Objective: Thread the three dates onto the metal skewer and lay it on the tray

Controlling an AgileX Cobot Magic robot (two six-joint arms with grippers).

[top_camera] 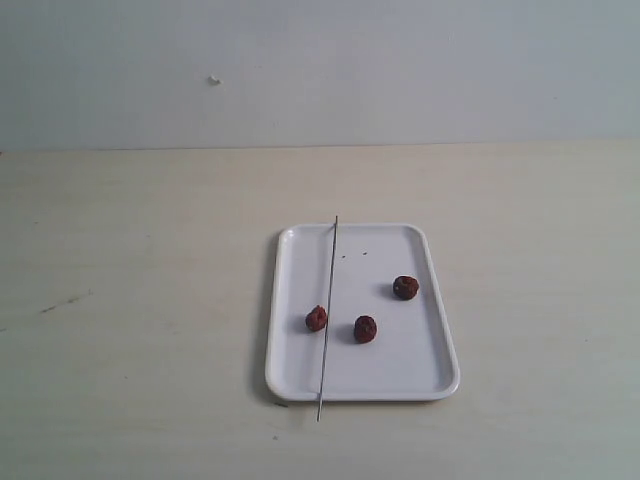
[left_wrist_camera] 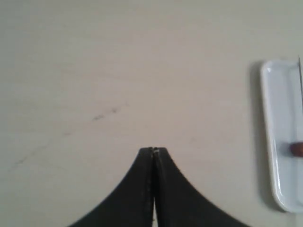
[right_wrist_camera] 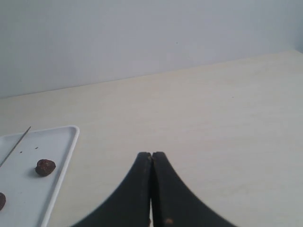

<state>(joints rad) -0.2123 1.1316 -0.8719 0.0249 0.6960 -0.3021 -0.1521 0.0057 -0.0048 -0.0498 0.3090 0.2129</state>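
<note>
A white tray lies on the table, right of centre in the exterior view. Three loose dates rest on it: one beside the skewer, one in the middle, one further right. The thin metal skewer lies lengthwise across the tray's left part, both ends overhanging the rim. Neither arm shows in the exterior view. My left gripper is shut and empty over bare table, the tray off to one side. My right gripper is shut and empty, apart from the tray and a date.
The pale wooden table stretches wide on both sides of the tray, with a faint dark scuff at the left. A plain light wall rises behind the table's far edge.
</note>
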